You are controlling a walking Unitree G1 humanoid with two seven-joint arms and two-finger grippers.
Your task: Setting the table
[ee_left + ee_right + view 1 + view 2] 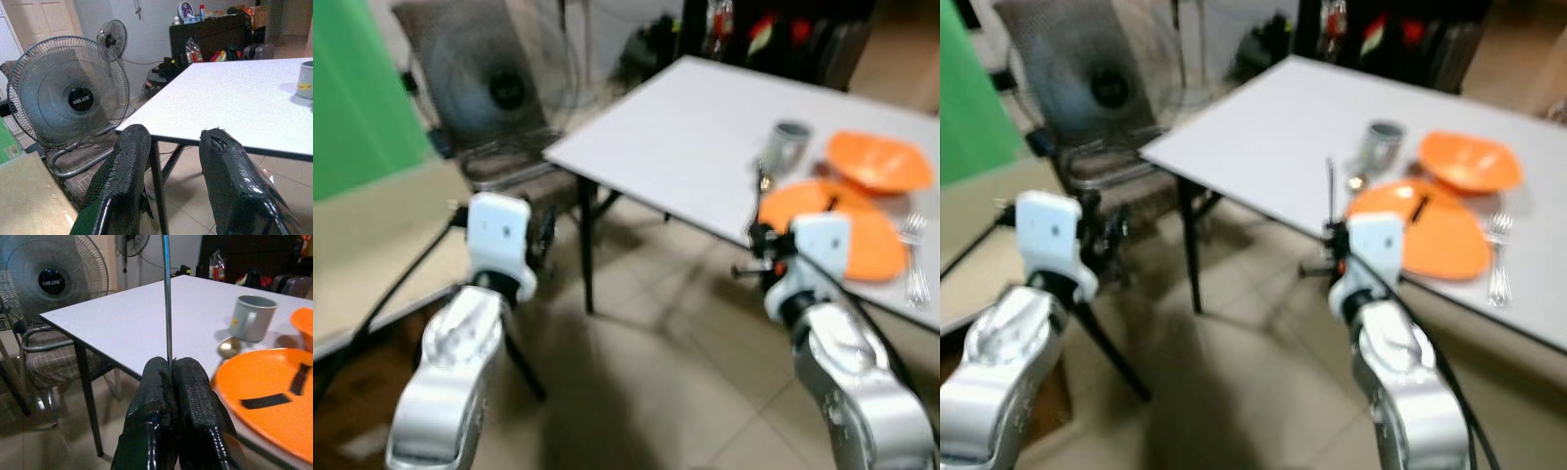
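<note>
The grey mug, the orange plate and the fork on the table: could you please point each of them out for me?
grey mug (253,318), right wrist view, on the front of its body.
orange plate (274,404), right wrist view, on its flat orange surface.
fork (1498,257), right eye view, on its handle, beside the plate.

The counter (127,318) is matt white, smooth. The plate (274,401) is glossy orange plastic; the mug (252,317) is dull grey enamelled metal. A thin polished metal table knife is clamped in the right end effector (172,369) — black fingers (122,166), rough-textured and shiny. Fan (68,93), upper left: wire grille.
</note>
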